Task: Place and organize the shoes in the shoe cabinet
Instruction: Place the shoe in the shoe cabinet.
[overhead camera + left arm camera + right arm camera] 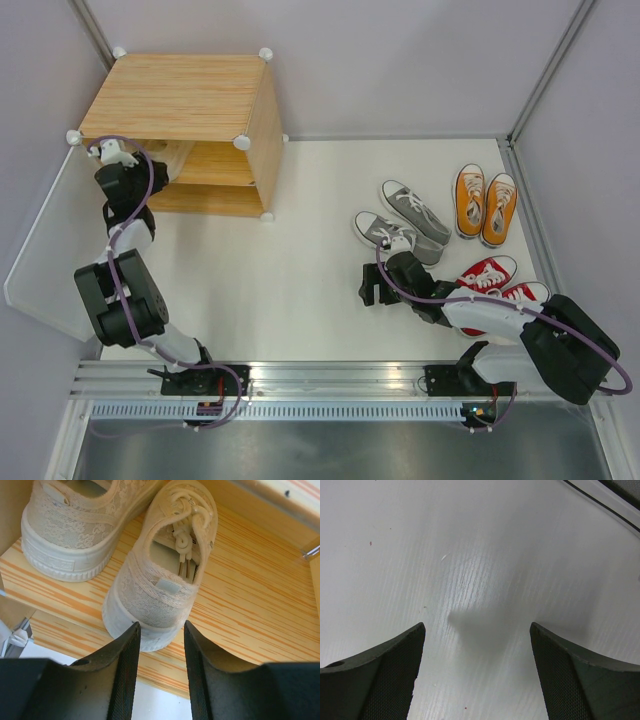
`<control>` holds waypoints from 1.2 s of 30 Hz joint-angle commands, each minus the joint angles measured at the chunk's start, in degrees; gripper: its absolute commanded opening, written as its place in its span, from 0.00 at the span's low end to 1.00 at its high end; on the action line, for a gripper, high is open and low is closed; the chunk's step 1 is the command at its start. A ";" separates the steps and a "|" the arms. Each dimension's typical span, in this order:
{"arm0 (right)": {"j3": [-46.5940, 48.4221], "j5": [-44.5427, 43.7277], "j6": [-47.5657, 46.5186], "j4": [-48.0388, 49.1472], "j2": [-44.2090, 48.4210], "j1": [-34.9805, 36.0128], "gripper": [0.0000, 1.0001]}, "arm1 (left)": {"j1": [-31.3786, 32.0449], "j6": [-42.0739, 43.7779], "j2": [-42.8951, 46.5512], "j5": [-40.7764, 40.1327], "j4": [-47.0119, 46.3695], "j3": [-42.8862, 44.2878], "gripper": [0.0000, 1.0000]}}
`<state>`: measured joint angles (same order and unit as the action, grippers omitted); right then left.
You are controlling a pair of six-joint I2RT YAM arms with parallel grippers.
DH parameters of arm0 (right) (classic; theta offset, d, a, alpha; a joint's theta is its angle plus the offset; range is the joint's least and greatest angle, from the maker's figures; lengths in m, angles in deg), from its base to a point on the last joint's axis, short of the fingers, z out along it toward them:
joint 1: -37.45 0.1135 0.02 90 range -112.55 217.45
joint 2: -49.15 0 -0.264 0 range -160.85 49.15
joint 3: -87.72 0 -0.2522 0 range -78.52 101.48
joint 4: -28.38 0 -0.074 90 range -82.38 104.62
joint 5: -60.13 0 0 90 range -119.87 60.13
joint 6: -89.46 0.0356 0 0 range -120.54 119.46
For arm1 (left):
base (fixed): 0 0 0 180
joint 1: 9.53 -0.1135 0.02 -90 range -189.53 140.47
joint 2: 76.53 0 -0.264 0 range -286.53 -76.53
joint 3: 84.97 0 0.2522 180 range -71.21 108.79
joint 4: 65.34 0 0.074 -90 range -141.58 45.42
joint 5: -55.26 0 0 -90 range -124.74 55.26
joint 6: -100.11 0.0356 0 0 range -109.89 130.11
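Note:
The shoe cabinet [180, 95] stands at the far left, its opening facing the arms. Two cream shoes [70, 535] [160, 590] sit heels outward on a wooden shelf board [250, 605] inside it. My left gripper [161, 627] is at the cabinet's mouth [112, 152], its jaws narrowly apart just behind the right cream shoe's heel, with nothing between them. The left fingertip [134, 630] reaches that heel's sole. My right gripper [477, 627] hangs wide open over bare table [470, 555], just in front of the grey shoes [385, 232] [415, 208]. The orange pair [484, 205] and red pair [500, 282] lie on the table at the right.
The cabinet's translucent white door panel [45, 260] is swung out at the left beside the left arm. Grey walls close the table on three sides. A metal rail [320, 375] with the arm bases runs along the near edge.

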<state>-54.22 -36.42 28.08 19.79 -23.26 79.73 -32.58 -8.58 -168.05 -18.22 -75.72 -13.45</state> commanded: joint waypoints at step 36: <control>1.28 -1.89 -1.02 0.89 -1.17 0.52 0.89 | 4.24 -7.49 10.54 -6.06 -1.80 -4.76 0.71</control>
<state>-52.87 -37.53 27.45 20.40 -25.42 80.00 -28.41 -12.87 -165.17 -25.26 -77.18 -16.93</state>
